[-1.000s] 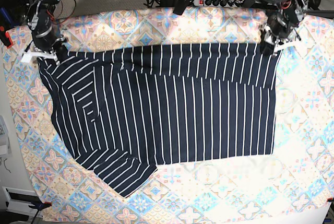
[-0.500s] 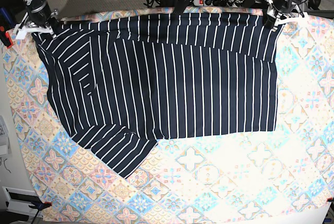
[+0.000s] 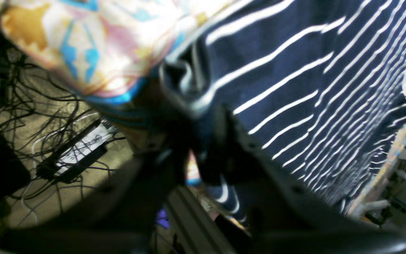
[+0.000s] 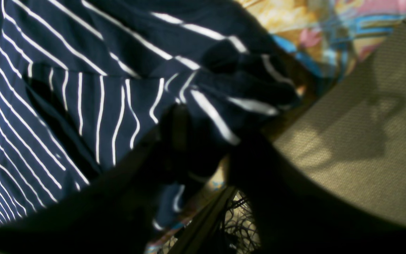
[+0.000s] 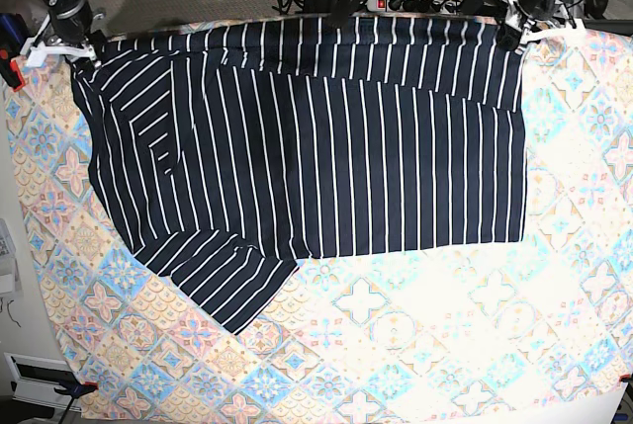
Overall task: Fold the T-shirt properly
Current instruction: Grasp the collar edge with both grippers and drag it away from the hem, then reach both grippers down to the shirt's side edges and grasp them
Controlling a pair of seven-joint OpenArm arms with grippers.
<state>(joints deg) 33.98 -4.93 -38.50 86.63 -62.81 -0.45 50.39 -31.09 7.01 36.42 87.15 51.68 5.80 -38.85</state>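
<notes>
From the base view I see the shirt [image 5: 307,147] spread flat over the tablecloth [image 5: 445,345], filling the upper and middle part of the frame. Its top edge runs along the far edge of the table, from upper left to upper right. One sleeve [image 5: 232,286] pokes out toward the lower left, its stripes running on a slant. A folded flap [image 5: 465,58] with an angled lower edge lies across the upper right of the shirt.

My right gripper [image 5: 71,45] sits at the upper left corner of the frame, partly open and opening at the shirt's corner there. In the right wrist view the gripper [image 4: 203,141] is a dark blurred shape at the bottom centre, with bunched striped fabric [image 4: 224,88] between its jaws; the tablecloth [image 4: 315,31] shows in the upper right and a grey floor [image 4: 365,141] at right.

My left gripper [image 5: 516,34] is at the upper right corner of the base frame, slightly open and opening at the other top corner of the shirt. In the left wrist view the gripper [image 3: 203,155] is blurred at the centre, with a wad of striped cloth [image 3: 185,77] in it; the rest of the shirt [image 3: 312,88] stretches to the right. The tablecloth [image 3: 93,46] hangs at upper left, and cables and a power strip [image 3: 72,151] lie on the floor at left.
</notes>
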